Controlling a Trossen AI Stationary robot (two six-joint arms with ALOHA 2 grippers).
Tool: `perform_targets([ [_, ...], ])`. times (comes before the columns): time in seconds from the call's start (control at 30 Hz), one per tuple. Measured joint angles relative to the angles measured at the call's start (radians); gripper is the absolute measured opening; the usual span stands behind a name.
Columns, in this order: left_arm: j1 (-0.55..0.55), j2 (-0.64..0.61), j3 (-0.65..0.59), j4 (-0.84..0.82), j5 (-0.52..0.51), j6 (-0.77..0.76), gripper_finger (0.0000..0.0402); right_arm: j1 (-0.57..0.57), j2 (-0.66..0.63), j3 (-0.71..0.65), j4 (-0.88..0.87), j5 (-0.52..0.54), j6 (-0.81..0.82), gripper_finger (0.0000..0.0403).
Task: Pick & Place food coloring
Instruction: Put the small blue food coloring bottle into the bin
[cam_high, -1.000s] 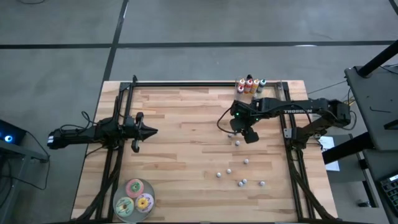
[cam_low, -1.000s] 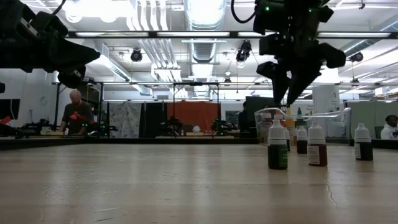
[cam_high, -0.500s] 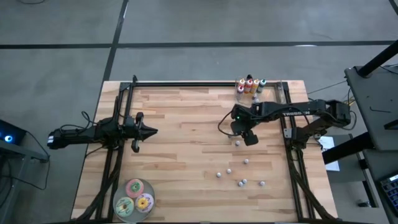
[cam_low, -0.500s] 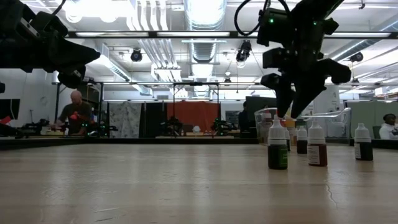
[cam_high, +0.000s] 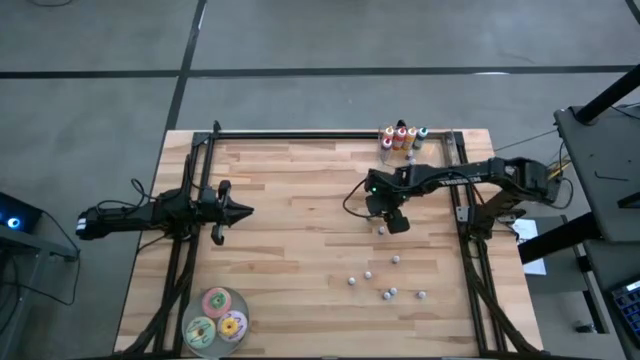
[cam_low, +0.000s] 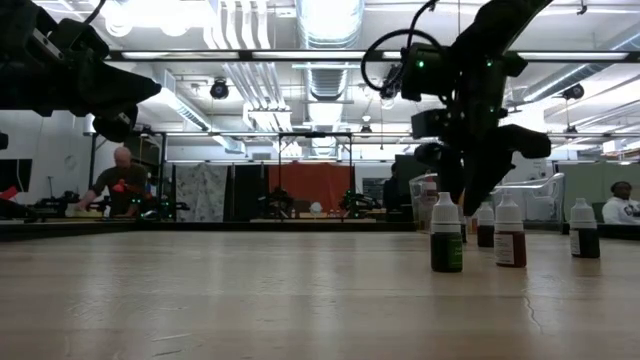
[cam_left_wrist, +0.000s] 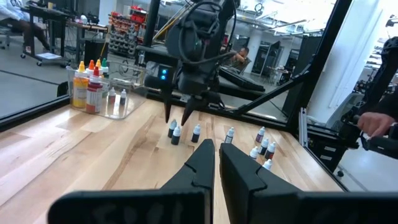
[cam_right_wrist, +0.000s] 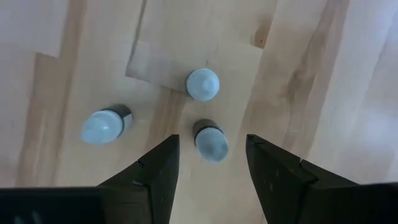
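Food coloring bottles (cam_high: 381, 230) stand loose on the right half of the tabletop (cam_high: 300, 200), each one very small with a pale cap, and I count about seven of them spread toward the near edge. My right gripper (cam_high: 385, 215) hangs over the farthest of this group, pointing down at the wood. In the right wrist view I see its two dark fingers (cam_right_wrist: 155, 174) spread apart with nothing between them except one small bottle (cam_right_wrist: 211, 142) standing on the table below, not touched on either side. Two other bottles are near it in that view, one upright (cam_right_wrist: 203, 84) a little farther on and one more (cam_right_wrist: 103, 125) off to the side. In the low view the gripper tips (cam_low: 465, 195) are down behind the cap of a dark green bottle (cam_low: 446, 240), and a dark red bottle (cam_low: 510, 238) stands just beside that one. At the far edge of the tabletop, near the right corner, a clear container (cam_high: 402, 138) holds larger bottles with red, orange and yellow bodies. My left gripper (cam_high: 240, 211) waits over the left half of the tabletop, fingers (cam_left_wrist: 200, 163) almost together and holding nothing. Three flat round discs (cam_high: 218, 318), pink, green and yellow, lie near the near left corner. A person (cam_low: 118, 180) sits in the room beyond the table.
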Motion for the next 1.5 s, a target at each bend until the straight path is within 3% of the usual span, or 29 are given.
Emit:
perform_targets([
  [0.4,0.0,0.0,0.0,0.0,0.0,0.0,0.0,-0.008,0.034,0.003,0.013,0.001,-0.004,0.0169],
  [1.03,0.0,0.0,0.0,0.0,0.0,0.0,0.0,-0.009,0.035,0.003,0.015,-0.006,-0.011,0.0068],
  [1.5,0.0,0.0,0.0,0.0,0.0,0.0,0.0,-0.021,-0.005,0.053,-0.045,-0.007,0.021,0.006],
])
